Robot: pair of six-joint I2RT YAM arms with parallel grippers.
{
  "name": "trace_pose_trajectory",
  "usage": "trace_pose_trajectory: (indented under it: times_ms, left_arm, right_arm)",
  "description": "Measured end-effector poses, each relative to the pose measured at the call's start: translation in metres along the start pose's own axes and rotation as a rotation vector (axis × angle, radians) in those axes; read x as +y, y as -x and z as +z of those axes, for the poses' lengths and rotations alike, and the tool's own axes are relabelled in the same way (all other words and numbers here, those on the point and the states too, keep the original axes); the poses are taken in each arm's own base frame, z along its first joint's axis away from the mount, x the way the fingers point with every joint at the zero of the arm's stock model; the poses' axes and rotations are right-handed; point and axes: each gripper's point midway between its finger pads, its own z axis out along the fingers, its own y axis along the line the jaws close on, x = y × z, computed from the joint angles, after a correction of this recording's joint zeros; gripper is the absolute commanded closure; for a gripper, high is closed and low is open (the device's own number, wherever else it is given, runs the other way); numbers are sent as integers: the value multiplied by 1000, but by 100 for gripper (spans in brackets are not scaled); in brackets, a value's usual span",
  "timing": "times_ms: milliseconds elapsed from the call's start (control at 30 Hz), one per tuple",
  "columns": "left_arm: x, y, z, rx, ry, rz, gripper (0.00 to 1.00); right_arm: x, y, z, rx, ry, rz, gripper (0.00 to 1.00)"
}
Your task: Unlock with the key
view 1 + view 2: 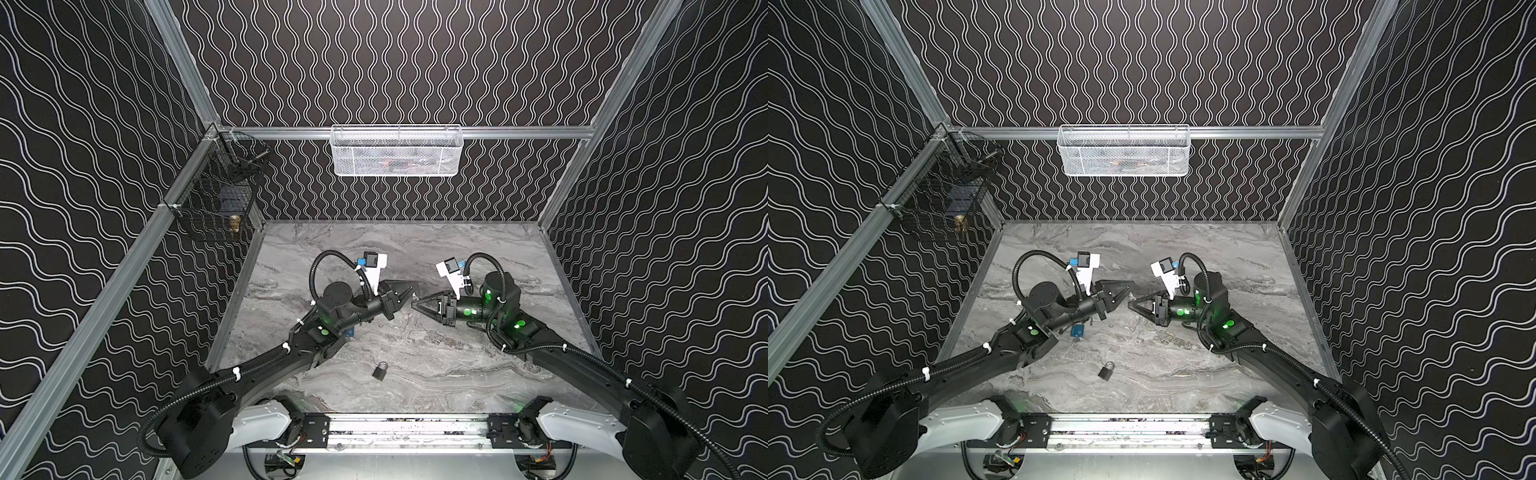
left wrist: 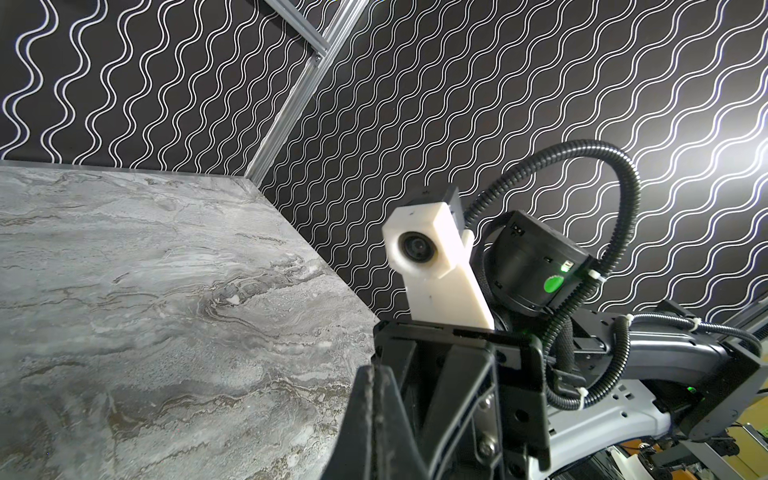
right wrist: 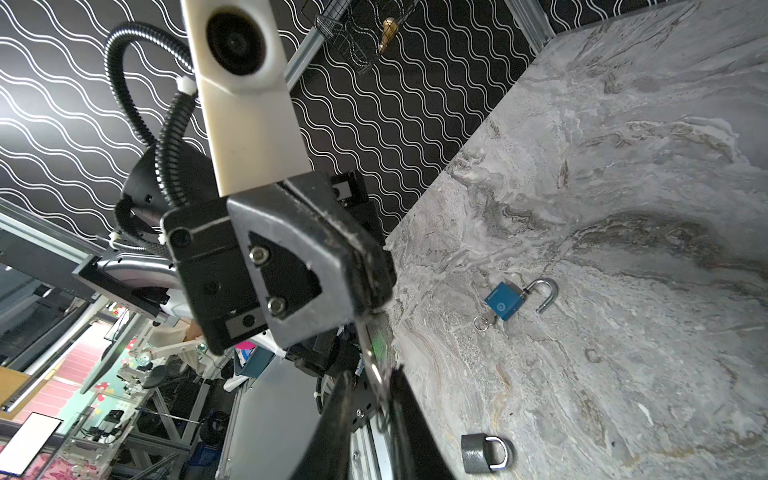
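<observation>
Two arms reach in high; left hand (image 1: 410,292) and right hand (image 1: 417,306) meet tip to tip mid-frame in both top views. The left hand is clamped on a thin metal key (image 3: 371,340). The right hand's fingers narrowly flank it, contact unclear. Two padlocks on the grey marbled desk (image 1: 457,374): dark grey padlock (image 1: 380,370), shackle closed, lower centre; blue padlock (image 3: 504,300), shackle open, ringed second key (image 3: 485,321) at its base.

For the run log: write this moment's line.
left hand shut on key | right hand around key, grip unclear | grey padlock closed
</observation>
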Motion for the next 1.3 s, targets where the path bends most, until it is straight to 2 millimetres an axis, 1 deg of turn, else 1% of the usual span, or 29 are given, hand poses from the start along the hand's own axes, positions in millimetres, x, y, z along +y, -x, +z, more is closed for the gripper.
trace_pose_trajectory:
  times_ms: [100, 167, 333, 567, 667, 700, 733, 767, 800, 900, 967, 1033, 1100, 1167, 1233, 1300]
  left_arm:
    - [-1, 1, 0, -4, -3, 2, 100]
    - [-1, 2, 0, -7, -4, 3, 100]
    - [-1, 2, 0, -11, -10, 5, 100]
    - [-1, 3, -1, -9, -5, 11, 100]
    - [-1, 4, 0, 0, 3, 24, 79]
    - [-1, 4, 0, 4, 6, 25, 71]
    - [-2, 5, 0, 6, 7, 28, 61]
    - [-3, 6, 0, 7, 8, 34, 54]
    - [-5, 9, -1, 5, 11, 42, 49]
    - [-9, 17, -6, -2, 30, 49, 39]
    - [-11, 23, -10, -5, 63, 55, 35]
    - [-9, 27, -16, -2, 111, 54, 33]
    - [-3, 28, -23, 17, 184, 41, 30]
    - [7, 25, -29, 53, 265, 33, 28]
    - [17, 18, -36, 103, 349, 14, 28]
    - [29, 4, -44, 165, 431, -3, 28]
  right_arm:
    - [-1, 2, 0, -4, 4, 1, 90]
    - [-1, 2, 1, -2, 11, 12, 91]
    - [0, 1, 2, -4, 35, 19, 99]
    - [-1, 2, 2, -6, 38, 24, 100]
    - [-1, 2, 2, -7, 38, 22, 100]
    - [-1, 2, 2, -9, 36, 23, 100]
    - [-2, 2, 2, -9, 35, 23, 100]
    - [-3, 2, 2, -11, 29, 26, 100]
    - [-4, 2, 1, -12, 22, 29, 100]
    - [-7, -1, -1, -1, 0, 41, 100]
    - [-10, -6, -2, 14, -16, 51, 100]
    - [-12, -11, -5, 30, -38, 69, 100]
    - [-16, -17, -8, 44, -68, 85, 100]
    - [-20, -22, -11, 54, -98, 105, 100]
    - [-25, -28, -14, 65, -130, 125, 100]
    - [-32, -37, -17, 80, -167, 159, 100]
